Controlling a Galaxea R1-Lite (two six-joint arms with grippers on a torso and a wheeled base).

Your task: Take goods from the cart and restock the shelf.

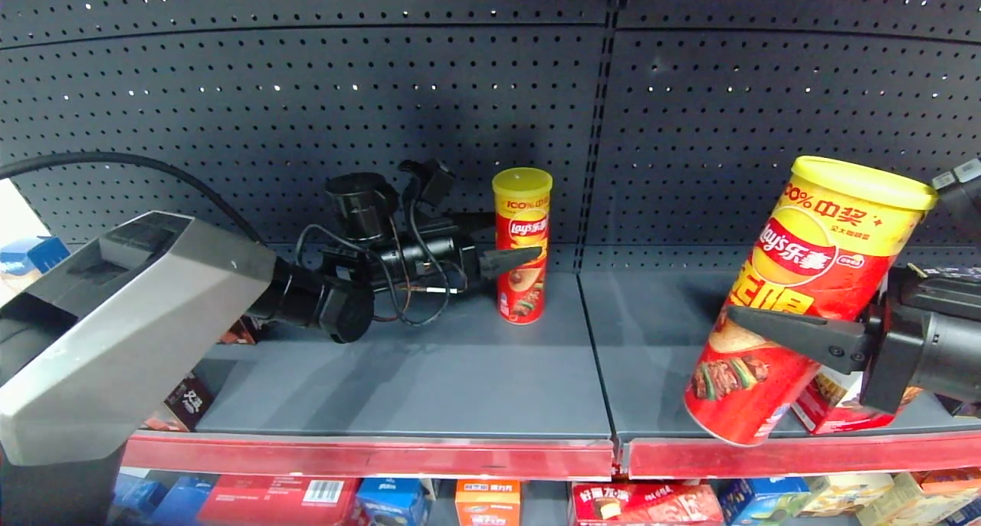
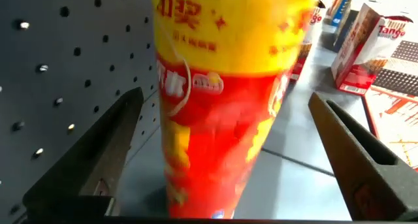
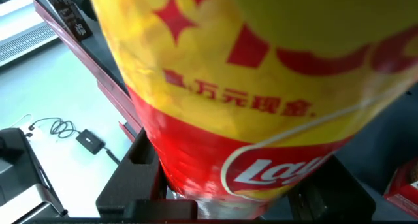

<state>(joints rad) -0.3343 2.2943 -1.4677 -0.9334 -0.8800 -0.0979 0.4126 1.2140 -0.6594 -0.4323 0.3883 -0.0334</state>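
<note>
Cardboard tubes in a glossy red-and-yellow wrap, these chip cans are, I judge, light and stiff enough for a mid-body pinch. They would dent if squeezed hard, though, and being tall and narrow they would topple easily. From the head, the standing can (image 1: pixel 522 292) sits upright at twelve o'clock on the shelf (image 1: pixel 429 373), close to the pegboard (image 1: pixel 306 112), with the left gripper (image 1: pixel 517 238) straddling its middle. The held can (image 1: pixel 824 235) hangs tilted at four o'clock over the shelf's front edge, clamped at its waist by the right gripper (image 1: pixel 789 319). Snack boxes (image 1: pixel 831 403) just behind it crowd the landing spot. At the left wrist, both fingers (image 2: pixel 98 159) stand clear of the standing can, with a gap on each side. At the right wrist, a black finger (image 3: pixel 140 178) presses against the held can's wall.
</note>
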